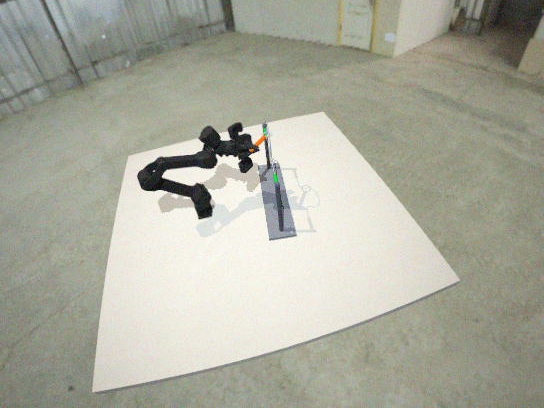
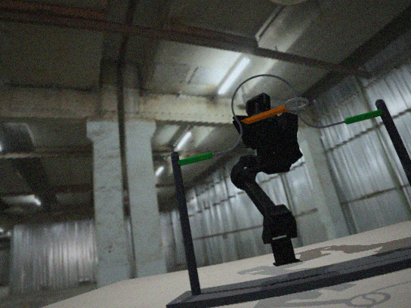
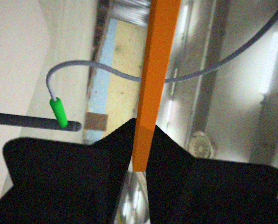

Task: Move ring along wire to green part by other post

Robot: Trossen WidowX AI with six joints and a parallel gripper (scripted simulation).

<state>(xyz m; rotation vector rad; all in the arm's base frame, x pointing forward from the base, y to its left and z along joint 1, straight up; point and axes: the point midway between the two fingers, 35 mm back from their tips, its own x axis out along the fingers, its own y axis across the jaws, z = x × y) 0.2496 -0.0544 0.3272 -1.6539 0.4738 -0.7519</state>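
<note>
Two dark posts stood nearest in the exterior view, a left post and a right post, both rising from a long dark base. The left green section and the right green section met the posts near their tops, with the thin grey wire running between them in a tall hump and a dip on the right. The ring was up on the right side of that hump, between the two green sections and well apart from both. It seemed to surround the wire, though whether they touched was too small to tell. The orange handle ran from the ring down to the left, slightly tilted, and crossed in front of the wire in the wrist view. The gripper was clamped on the handle's end away from the ring. Farther back, the black arm bent up from the pale tabletop. Farthest off stood a corrugated metal wall, left of two pale pillars at its near end
</note>
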